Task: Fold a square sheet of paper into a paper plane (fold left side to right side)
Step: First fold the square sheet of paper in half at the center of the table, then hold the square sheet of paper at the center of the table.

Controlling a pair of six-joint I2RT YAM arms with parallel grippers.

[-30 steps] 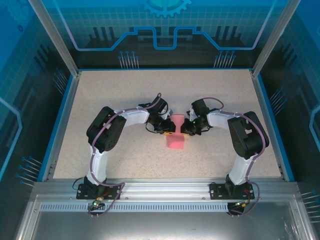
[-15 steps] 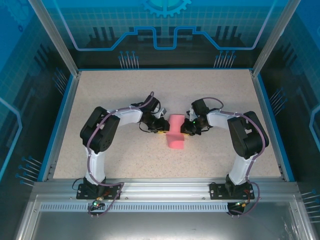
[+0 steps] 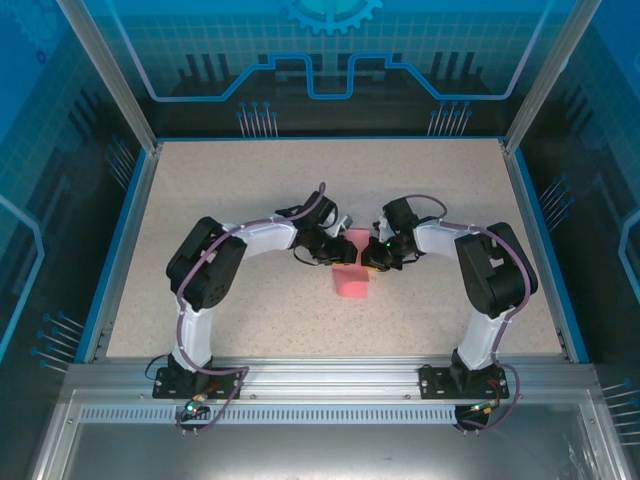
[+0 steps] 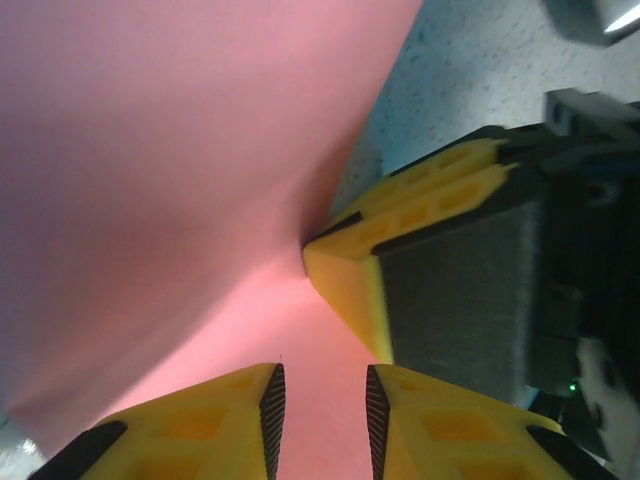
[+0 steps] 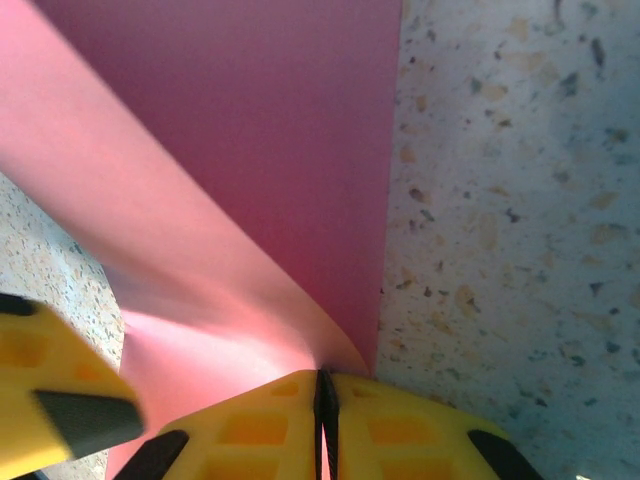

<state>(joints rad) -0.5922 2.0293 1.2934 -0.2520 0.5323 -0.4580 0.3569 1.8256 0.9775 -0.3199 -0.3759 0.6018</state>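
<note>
From above we can't really read the fold, since both wrists cover the far part of the square sheet of paper mid-table. Up close it's plain pink-red and curls over itself. The right gripper pinches its edge. The left gripper has 2 fingers slightly apart, gripping nothing. Speckled beige table, blue walls.

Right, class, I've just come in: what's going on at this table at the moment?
Two robot arms meet over a pink-red square sheet of paper at the middle of the table. The right end effector is shut on the sheet, which rises from the table in a curve. The left end effector hovers close beside it, its fingers slightly apart.
</note>
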